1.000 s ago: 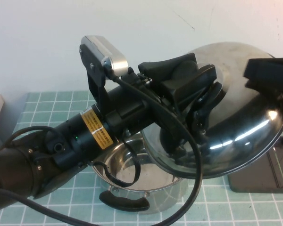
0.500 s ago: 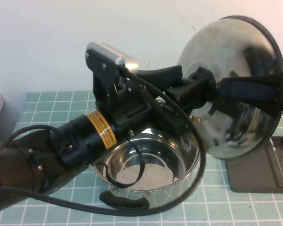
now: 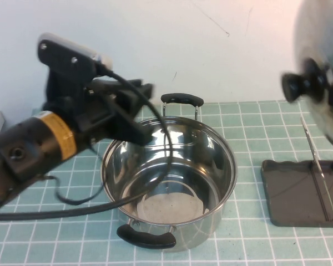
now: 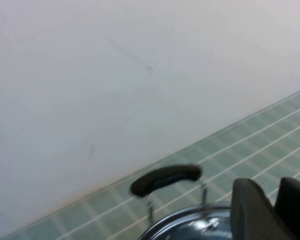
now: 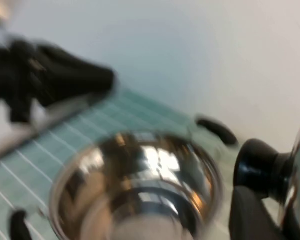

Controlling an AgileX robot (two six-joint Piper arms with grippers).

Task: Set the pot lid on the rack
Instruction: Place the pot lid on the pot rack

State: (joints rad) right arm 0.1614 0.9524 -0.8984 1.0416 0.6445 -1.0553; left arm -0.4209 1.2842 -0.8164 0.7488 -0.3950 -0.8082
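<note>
Hanging at the 3 o'clock edge of the high view, the pot lid stood almost on its rim, tilted, with its black knob pointing toward 9 o'clock and its steel dome cut off by the frame. It was in the air above the rack, which lay flat on the green tiled counter at about 4 o'clock, its thin wire dividers rising just below the lid. The right tool showed only in the right wrist view as a dark finger close under the knob and against the lid's edge; it was clenched on the lid. The open steel pot sat at the centre of the counter, one black handle at 12 o'clock and the other at 6 o'clock. The left tool hovered at 9 to 10 o'clock, above the pot's near-left rim, holding nothing; its dark fingers lay close together in the left wrist view, but whether they were released or clenched could not be told.
</note>
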